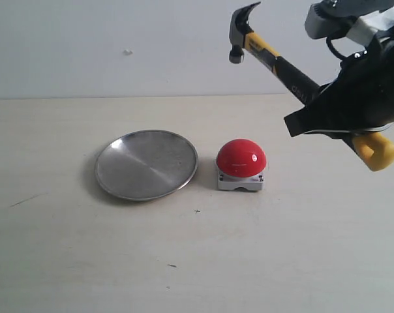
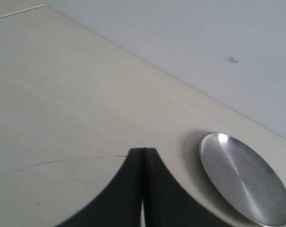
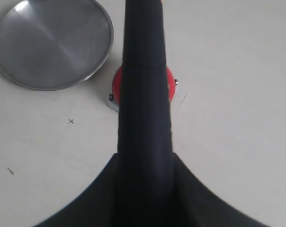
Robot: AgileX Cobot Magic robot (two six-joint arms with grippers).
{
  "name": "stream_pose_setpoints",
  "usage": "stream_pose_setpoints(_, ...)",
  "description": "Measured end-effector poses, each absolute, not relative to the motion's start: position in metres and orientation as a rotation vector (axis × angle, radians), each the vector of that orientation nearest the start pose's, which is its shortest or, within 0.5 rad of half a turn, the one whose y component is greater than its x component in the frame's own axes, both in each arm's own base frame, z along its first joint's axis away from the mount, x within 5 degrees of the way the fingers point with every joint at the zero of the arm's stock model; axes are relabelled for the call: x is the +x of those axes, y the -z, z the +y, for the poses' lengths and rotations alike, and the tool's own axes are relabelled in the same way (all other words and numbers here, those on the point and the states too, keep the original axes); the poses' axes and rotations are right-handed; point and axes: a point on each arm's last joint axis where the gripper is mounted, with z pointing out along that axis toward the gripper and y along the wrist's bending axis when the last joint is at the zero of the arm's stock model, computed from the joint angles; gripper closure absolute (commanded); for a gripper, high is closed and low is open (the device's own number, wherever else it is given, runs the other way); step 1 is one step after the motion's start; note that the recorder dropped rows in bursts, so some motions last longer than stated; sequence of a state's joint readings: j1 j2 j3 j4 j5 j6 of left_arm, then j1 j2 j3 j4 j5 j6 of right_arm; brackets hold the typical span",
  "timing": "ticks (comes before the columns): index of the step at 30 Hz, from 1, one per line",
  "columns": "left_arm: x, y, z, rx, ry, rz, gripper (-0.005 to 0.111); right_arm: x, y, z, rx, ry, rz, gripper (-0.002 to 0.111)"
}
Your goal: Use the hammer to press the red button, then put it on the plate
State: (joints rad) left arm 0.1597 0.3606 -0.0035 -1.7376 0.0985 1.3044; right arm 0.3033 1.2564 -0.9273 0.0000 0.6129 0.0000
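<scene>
My right gripper is shut on the black handle of the hammer, which slants up to the left; its dark head hangs high above the red button, and its yellow butt sticks out at the lower right. In the right wrist view the handle covers most of the red button. The silver plate lies left of the button, nothing on it. My left gripper is shut and holds nothing, with the plate off to its side.
The pale wooden table carries only the plate and the button. A plain light wall stands behind it. The left arm is out of the exterior view.
</scene>
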Motion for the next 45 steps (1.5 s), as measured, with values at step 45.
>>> stream_pose_setpoints(45, 0.085, -0.19, 0.005, -0.47, 0.282, 1.771, 0.107, 0.269, -0.238, 0.131, -0.173, -0.967, 2.189, 0.108)
